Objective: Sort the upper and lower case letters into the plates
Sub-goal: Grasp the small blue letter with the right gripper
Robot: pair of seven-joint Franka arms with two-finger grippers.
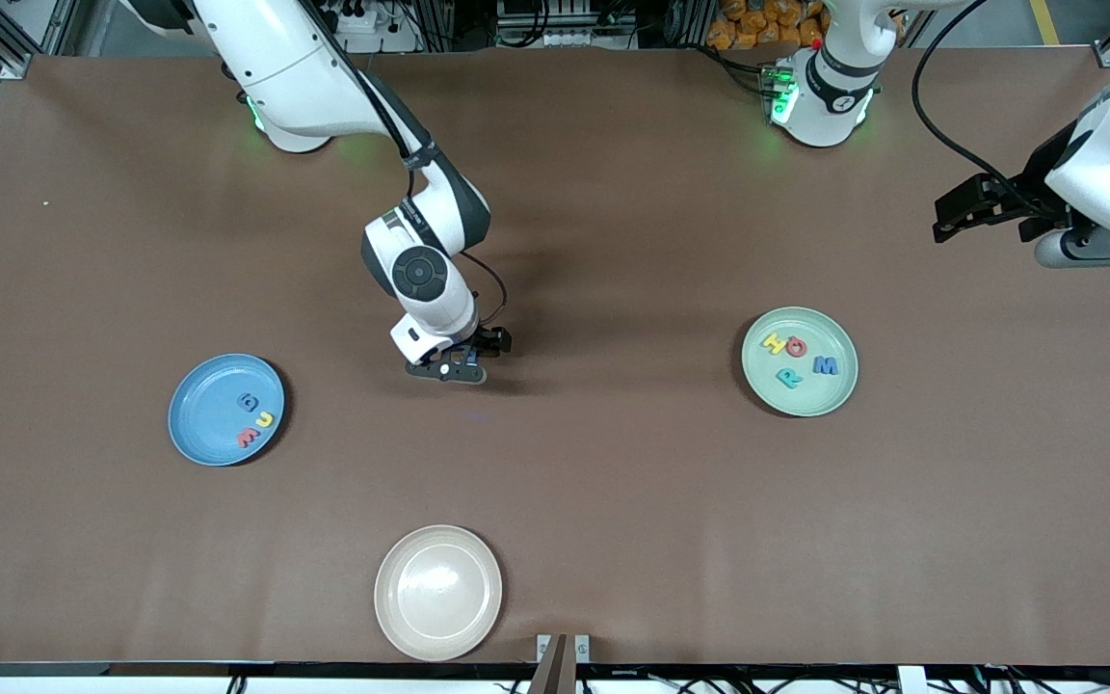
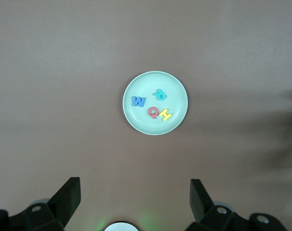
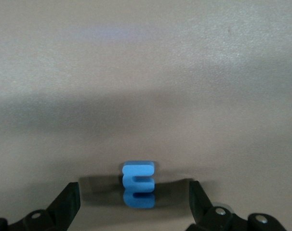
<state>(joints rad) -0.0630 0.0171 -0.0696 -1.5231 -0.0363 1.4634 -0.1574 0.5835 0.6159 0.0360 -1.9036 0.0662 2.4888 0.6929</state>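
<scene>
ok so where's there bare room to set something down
The cream plate is bare, and so is the table between it and the blue plate. The mint plate is crowded with four letters. Mid-table, the open right tool straddles a blue letter.

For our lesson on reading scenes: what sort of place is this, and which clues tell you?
Probably a robotics lab. Two white arms stand at a brown table edged with metal framing and cables, with sorting props: foam letters in a mint plate and a blue plate.
</scene>
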